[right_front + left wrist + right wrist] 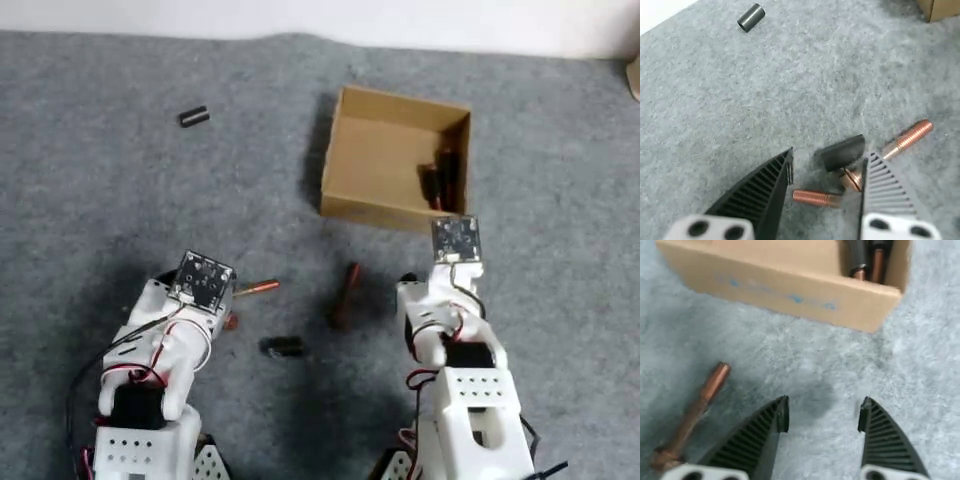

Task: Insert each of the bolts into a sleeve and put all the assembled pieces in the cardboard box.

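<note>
Grey carpeted counter (90, 200); open brown cardboard box (380, 160) just ahead of the right pincer (825, 405), two assembled dark-sleeved bolts (865, 257) in its nearest corner; that pincer stands apart over bare carpet, one long copper bolt (692, 412) just outside a finger, long axis aimed toward the box. The left pincer (828, 156) is likewise apart; its wrist view shows a second copper bolt (815, 198) crosswise between the fingers, a third (907, 137) slanting away, a short black cylindrical sleeve (842, 152) beside that bolt's head, another sleeve (750, 17) far ahead; the high view adds a third sleeve (282, 346) beside and behind this pincer.
</note>
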Tool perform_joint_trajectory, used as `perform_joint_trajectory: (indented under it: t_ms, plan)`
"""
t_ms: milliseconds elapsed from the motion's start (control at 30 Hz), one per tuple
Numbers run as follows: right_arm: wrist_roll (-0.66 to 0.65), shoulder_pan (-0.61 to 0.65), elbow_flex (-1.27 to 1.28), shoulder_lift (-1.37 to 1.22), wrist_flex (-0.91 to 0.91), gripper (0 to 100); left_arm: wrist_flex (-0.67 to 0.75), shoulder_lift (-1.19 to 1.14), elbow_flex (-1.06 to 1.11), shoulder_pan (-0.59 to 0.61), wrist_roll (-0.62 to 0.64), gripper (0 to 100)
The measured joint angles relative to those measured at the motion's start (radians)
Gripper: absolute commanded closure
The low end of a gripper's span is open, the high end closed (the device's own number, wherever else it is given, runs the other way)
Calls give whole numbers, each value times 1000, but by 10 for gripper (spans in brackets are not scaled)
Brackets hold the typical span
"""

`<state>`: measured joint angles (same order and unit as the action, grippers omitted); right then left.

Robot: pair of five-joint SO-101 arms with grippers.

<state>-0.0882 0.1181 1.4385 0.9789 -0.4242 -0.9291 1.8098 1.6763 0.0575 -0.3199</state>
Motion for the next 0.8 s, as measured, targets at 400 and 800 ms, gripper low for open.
perform_joint_trajectory:
  t_ms: [400,800]
  plan:
    - [6,-46,172,2,230,785,-404,0,0,0,3,788]
    - [8,-112,229,5,241,785,-411,0,0,0,3,788]
